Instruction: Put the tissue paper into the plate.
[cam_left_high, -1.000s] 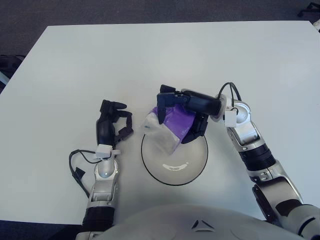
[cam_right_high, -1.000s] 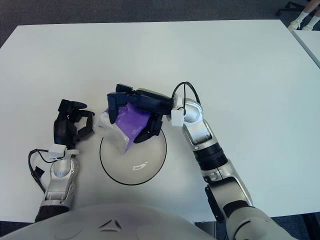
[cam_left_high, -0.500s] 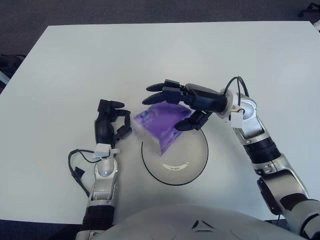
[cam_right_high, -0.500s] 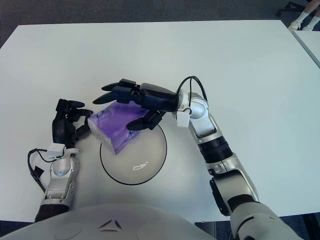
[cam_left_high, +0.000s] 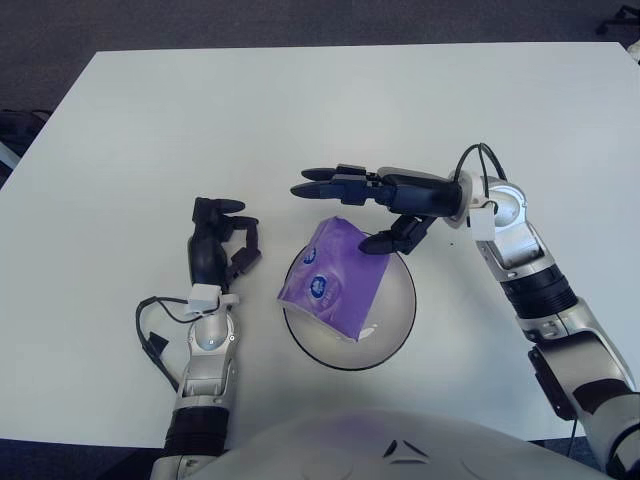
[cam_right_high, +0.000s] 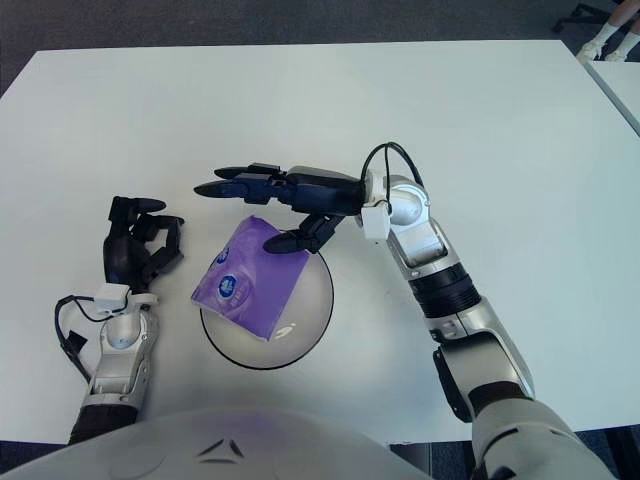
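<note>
A purple tissue pack (cam_left_high: 335, 280) lies in the clear plate (cam_left_high: 398, 312), its left end overhanging the plate's left rim. Just above and behind the pack hovers my right hand (cam_left_high: 348, 205), fingers spread wide and holding nothing; its thumb tip sits close to the pack's upper right corner. My left hand (cam_left_high: 222, 245) shows to the left of the plate, fingers curled and empty.
The white table (cam_left_high: 320, 110) stretches wide behind and to both sides of the plate. A black cable (cam_left_high: 155, 330) loops beside my left forearm. Dark floor borders the table at the far edge.
My right hand let go of the tissue pack and opened, drawing back to the right. The pack dropped down into the plate. The left hand stayed put.
</note>
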